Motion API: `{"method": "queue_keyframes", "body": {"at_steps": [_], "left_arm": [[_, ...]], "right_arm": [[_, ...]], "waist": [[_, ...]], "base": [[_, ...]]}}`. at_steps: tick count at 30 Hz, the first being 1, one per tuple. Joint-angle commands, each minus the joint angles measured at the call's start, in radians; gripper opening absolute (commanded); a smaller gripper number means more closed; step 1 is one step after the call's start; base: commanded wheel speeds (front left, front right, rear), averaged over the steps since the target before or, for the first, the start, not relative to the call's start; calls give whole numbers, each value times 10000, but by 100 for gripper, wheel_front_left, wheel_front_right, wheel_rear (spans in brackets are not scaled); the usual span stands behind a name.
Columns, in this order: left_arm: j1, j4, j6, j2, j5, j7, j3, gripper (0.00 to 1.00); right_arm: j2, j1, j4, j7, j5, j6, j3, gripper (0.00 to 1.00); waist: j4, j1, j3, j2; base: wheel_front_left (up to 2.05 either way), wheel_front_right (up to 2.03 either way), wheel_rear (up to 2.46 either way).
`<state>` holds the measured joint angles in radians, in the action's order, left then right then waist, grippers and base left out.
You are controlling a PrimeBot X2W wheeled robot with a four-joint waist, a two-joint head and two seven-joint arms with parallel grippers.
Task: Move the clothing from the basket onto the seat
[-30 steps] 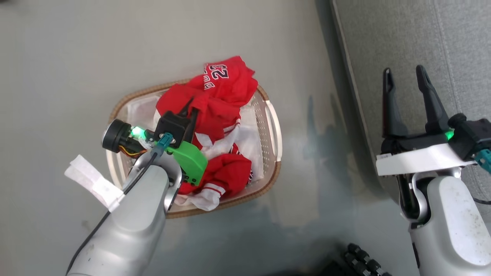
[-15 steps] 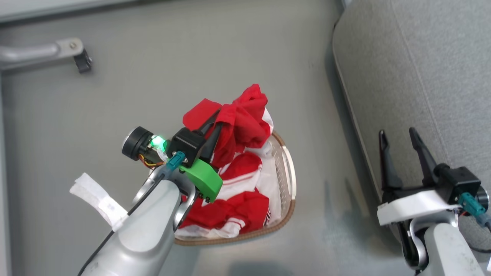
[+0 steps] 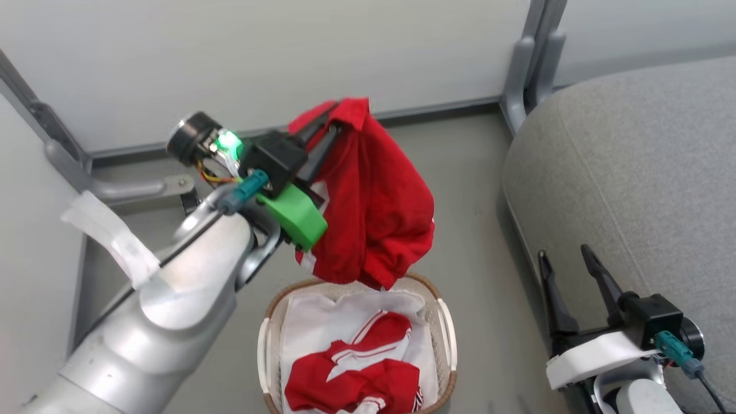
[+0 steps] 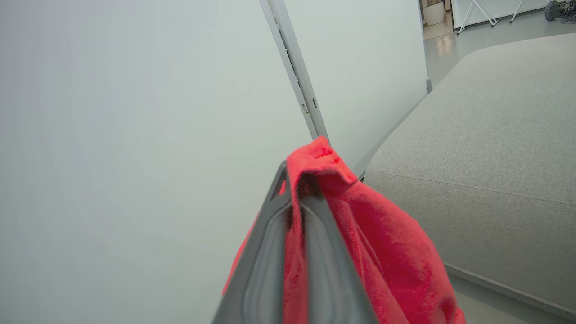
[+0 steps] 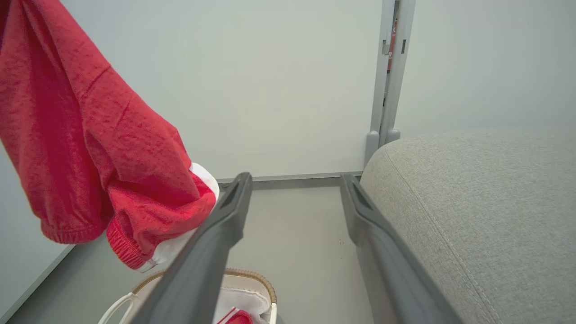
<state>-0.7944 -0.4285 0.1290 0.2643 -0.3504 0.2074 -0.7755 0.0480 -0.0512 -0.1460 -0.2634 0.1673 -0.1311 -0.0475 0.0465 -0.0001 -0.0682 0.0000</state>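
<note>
The left tool (image 3: 328,123) is raised in front of the pale wall (image 3: 287,57), its two dark fingers pressed together on a fold at the top of a red garment (image 3: 374,201). In the left wrist view a small peak of red cloth stands up past the fingertips (image 4: 282,177), and the rest falls away to the right of the fingers. The garment hangs free below the grip as a loose, bunched drape. Its ribbed hem and a patch of white show at the bottom in the right wrist view. That lower edge hangs just over the far rim of the basket (image 3: 435,290); whether it touches the rim cannot be told. The basket stands on the grey floor (image 3: 471,201), just below and in front of the left arm. Inside it a second garment (image 3: 356,374), red with white panels and striped trim, lies crumpled on the white liner (image 3: 322,322), towards the near end. The seat (image 3: 632,172) lies to the right of the basket, with a strip of bare floor between them. It is a broad grey cushion with a rounded edge and a stitched seam. The right tool (image 3: 564,254) is low at the near right, close to the edge of the seat. Its fingers stand wide apart with nothing between them and point towards the wall. A grey post (image 3: 529,57) rises at the seat's far corner.
</note>
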Motion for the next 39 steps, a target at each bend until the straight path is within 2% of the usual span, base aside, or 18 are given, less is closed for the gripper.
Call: {"method": "queue_keyframes", "body": {"at_steps": [1,13,19,23,27,34,39], "left_arm": [[-333,100,22,127,-58,-60,-3,0],[-1571,244,23,178,-190,-90,-164,0],[-1647,343,23,77,-188,38,-337,0],[-1573,522,22,-52,-198,74,-503,0],[-1520,717,22,-108,-205,69,-620,0],[-1363,1039,-19,-84,-262,6,-788,0],[-1235,1236,-49,-86,-368,-89,-848,0]], "right_arm": [[42,-37,53,-21,-62,7,-129,100],[39,-1555,-25,-20,-706,7,-1524,100],[49,-2797,-1263,-18,-1096,7,-2710,100],[51,-3638,-2326,-20,-1291,8,-2940,100],[275,-4243,-3101,-19,-1044,8,-3335,100],[864,-5245,-4306,-19,295,10,-5595,100],[723,-5937,-4722,-19,884,10,-6363,100]], "waist": [[-137,1,649,0],[-9,1,701,0],[-79,1,723,0],[-237,1,756,0],[-364,1,808,0],[-485,1,890,0],[-521,1,873,0]], "base": [[0,0,0],[0,0,0],[0,0,0],[0,0,0],[0,0,0],[0,0,0],[0,0,0]]}}
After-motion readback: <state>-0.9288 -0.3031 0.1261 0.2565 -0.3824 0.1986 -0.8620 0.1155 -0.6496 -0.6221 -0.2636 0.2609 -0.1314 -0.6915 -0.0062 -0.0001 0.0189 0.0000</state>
